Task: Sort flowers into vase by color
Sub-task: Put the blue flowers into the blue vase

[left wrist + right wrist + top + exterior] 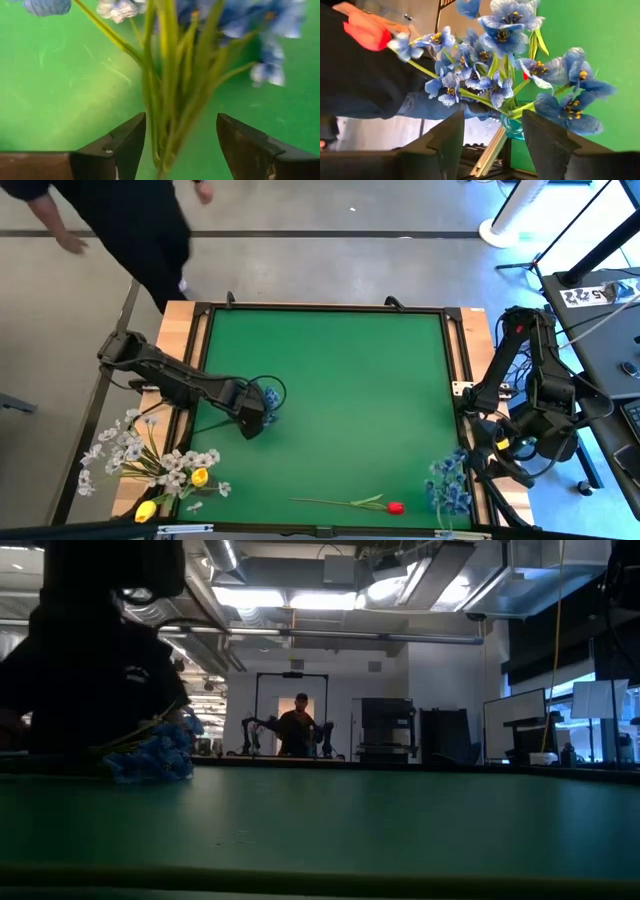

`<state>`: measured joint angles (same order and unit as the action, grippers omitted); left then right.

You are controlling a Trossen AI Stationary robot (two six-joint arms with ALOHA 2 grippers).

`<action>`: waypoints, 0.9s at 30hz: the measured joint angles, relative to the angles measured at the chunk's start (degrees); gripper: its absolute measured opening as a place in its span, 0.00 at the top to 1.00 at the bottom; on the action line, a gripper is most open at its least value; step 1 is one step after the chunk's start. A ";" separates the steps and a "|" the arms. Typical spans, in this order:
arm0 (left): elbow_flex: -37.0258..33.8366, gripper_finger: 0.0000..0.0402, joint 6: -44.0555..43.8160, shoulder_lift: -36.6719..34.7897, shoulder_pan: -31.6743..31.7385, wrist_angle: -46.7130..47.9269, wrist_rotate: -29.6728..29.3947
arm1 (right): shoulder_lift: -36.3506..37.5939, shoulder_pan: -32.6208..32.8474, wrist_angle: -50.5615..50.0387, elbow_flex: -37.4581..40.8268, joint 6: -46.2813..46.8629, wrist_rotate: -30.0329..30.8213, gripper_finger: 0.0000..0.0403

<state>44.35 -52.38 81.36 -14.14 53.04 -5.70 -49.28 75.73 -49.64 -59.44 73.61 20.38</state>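
Note:
A loose blue flower cluster [270, 398] lies on the green mat, with its blossoms [150, 755] resting on the surface. My left gripper [252, 423] is open, and its fingers stand on either side of the cluster's green stems [170, 100]. My right gripper [492, 117] waits open at the table's right edge, beside a small vase [512, 127] that holds more blue flowers [448, 485]. A red tulip [395, 507] lies flat near the mat's near edge. White sprays [125, 445] and yellow tulips [200, 477] are bunched at the near left corner.
A person in dark clothes [140, 230] stands beyond the table's far left corner, and a dark sleeve [365, 80] shows in the right wrist view. Black rails [185, 350] border the mat. The mat's middle and far part [350, 370] is bare green.

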 joint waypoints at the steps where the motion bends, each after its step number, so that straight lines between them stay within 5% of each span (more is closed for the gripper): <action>1: -1.00 0.40 -0.02 0.00 0.09 -1.03 -0.53 | 0.00 0.01 0.01 0.00 1.14 0.00 0.51; 8: -6.73 0.42 0.26 0.02 -0.12 -14.70 -0.67 | 0.05 -0.01 0.05 0.00 2.08 3.71 0.51; 15: -7.06 0.66 0.17 3.66 -1.22 -20.70 -5.18 | 0.50 -3.80 -4.08 -4.65 -7.72 10.78 0.51; 21: 1.54 0.96 1.07 3.97 -0.86 -20.55 -15.19 | 0.54 -12.95 -9.62 -15.61 -19.70 19.11 0.51; 27: 16.17 0.95 9.62 3.98 0.98 -22.16 -20.94 | -0.37 -24.75 -1.31 -18.88 -43.59 21.08 0.51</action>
<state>60.52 -42.76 85.34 -13.16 30.88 -26.64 -49.64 50.99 -50.95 -78.32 30.03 41.45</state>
